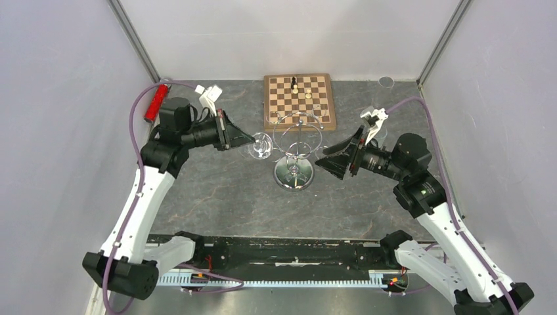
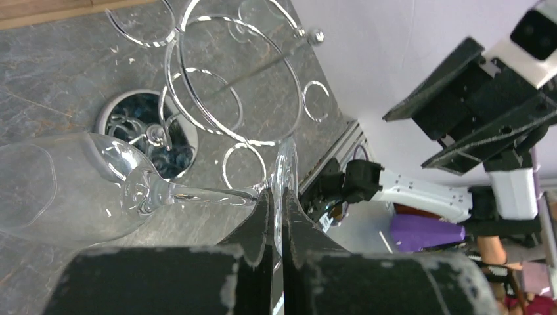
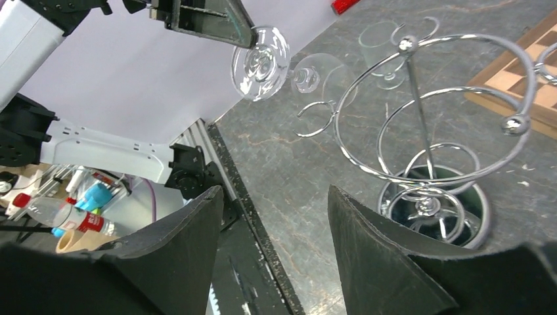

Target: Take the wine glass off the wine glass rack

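Note:
The wine glass is clear and hangs upside down in the air, just left of the wine glass rack. My left gripper is shut on the glass's round foot. The stem and the bowl point away from the fingers. The rack is chrome wire with loop arms and a round mirrored base. The glass passes close by one small loop; whether they touch is unclear. My right gripper is open and empty just right of the rack. The right wrist view shows the glass and the rack.
A wooden chessboard with a few pieces lies right behind the rack. A red cylinder lies at the back left. Grey walls close in both sides. The black base rail runs along the near edge.

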Motion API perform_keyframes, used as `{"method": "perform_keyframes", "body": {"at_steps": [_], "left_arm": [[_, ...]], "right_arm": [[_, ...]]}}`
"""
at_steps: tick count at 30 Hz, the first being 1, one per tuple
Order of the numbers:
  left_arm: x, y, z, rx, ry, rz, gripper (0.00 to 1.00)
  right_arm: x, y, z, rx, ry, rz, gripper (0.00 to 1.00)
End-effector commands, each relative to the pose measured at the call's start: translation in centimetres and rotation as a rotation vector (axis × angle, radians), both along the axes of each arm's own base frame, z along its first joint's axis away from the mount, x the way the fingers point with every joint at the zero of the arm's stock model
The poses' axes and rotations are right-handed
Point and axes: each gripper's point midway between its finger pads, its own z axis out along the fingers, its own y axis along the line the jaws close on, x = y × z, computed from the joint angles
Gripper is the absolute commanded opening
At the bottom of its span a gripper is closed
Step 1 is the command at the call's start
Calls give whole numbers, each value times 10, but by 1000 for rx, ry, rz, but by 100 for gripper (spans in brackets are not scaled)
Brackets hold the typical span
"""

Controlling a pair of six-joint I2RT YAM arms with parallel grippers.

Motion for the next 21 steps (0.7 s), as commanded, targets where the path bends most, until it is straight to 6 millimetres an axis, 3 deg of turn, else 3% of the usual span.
{"method": "perform_keyframes", "body": {"at_steps": [1, 9, 21], "left_arm": [[-24, 0, 22, 69, -170, -41, 2], [-66, -9, 22, 105, -270, -140, 2], [-120, -40, 0, 161, -294, -333, 2]], "right_arm": [[-4, 8, 22, 52, -11, 6, 62], [-18, 24, 18, 97, 70, 45, 62], [-34, 46, -6, 78, 192, 35, 63]]}}
